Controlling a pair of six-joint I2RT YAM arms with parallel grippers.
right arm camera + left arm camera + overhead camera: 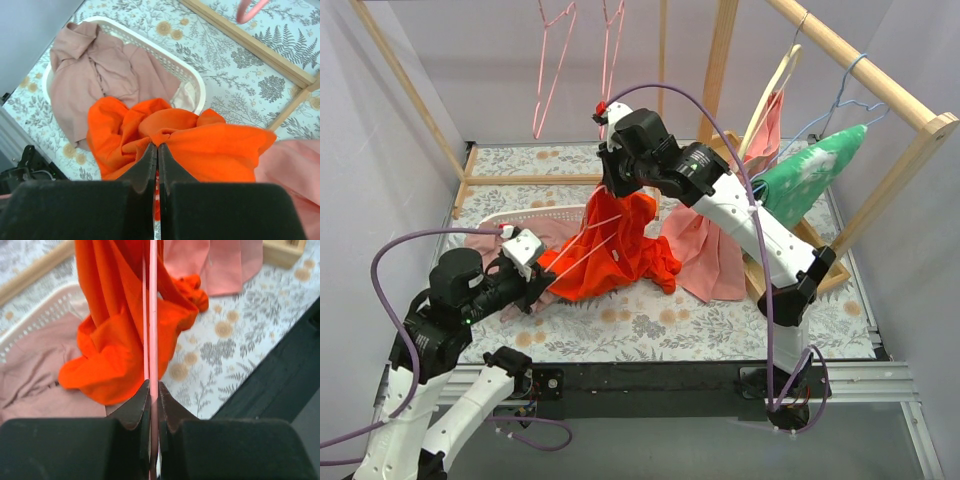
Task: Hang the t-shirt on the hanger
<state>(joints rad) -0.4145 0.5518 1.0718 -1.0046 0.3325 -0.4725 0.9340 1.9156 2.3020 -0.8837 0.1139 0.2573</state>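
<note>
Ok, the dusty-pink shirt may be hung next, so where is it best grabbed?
Probably its collar, from straight above: the dusty-pink shirt lies crumpled in the white basket, and the collar bunches up enough to pinch.

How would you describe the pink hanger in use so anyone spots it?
On the floral table, find the bright orange-red cloth t-shirt. The thin pink wire hanger runs into it from the left end effector; two other pink hangers hang high behind.

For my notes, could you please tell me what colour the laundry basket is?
The basket is white, clearest in the right wrist view.
</note>
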